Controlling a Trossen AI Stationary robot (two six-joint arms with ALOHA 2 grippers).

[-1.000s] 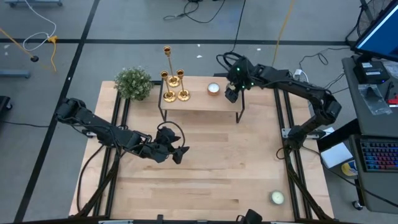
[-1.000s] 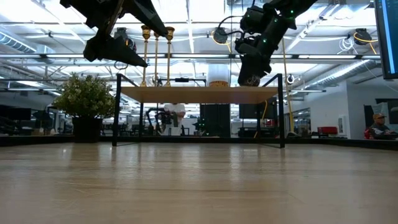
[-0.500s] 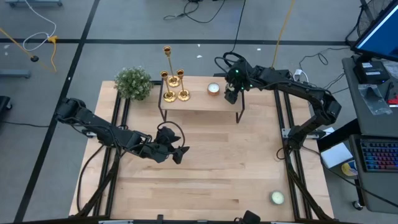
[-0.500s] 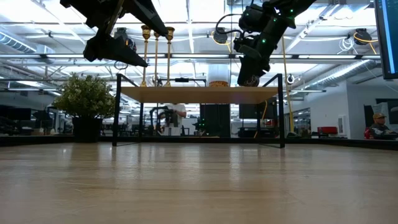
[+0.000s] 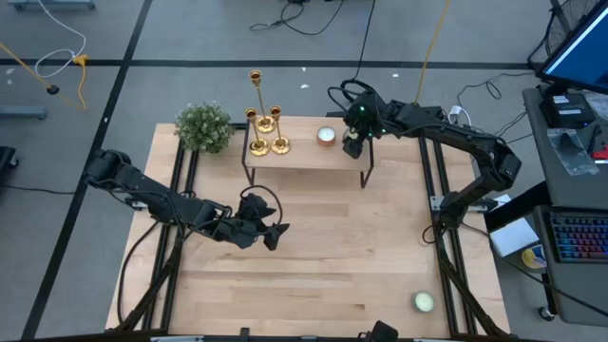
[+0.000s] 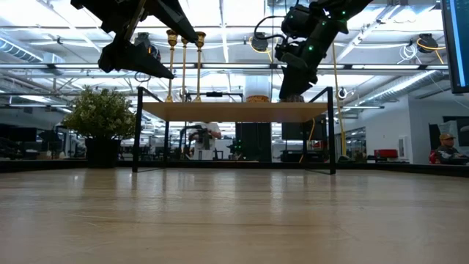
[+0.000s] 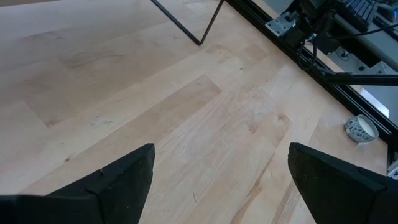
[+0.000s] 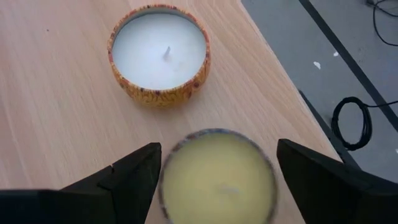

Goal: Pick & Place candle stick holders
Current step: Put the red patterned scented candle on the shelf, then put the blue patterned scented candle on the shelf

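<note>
High view: right end effector [image 5: 352,145] has edged slightly toward the white candle [image 5: 326,135] on the small shelf [image 5: 304,157]; the three candle stick holders [image 5: 266,131] stand untouched at the shelf's other end.

Low view: left end effector [image 6: 135,55] unchanged, hanging above the desk [image 6: 234,220].

Left wrist view: fingers apart, nothing between.

Right wrist view: fingers spread wider around a yellow candle [image 8: 217,177], apparently just set down. Holders not yet addressed.

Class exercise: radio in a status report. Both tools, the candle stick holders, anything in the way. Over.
Left tool open, over bare table. Right tool open, a pale yellow candle between its fingers on the small shelf. Candle stick holders standing on shelf, untouched. White candle beside.
</note>
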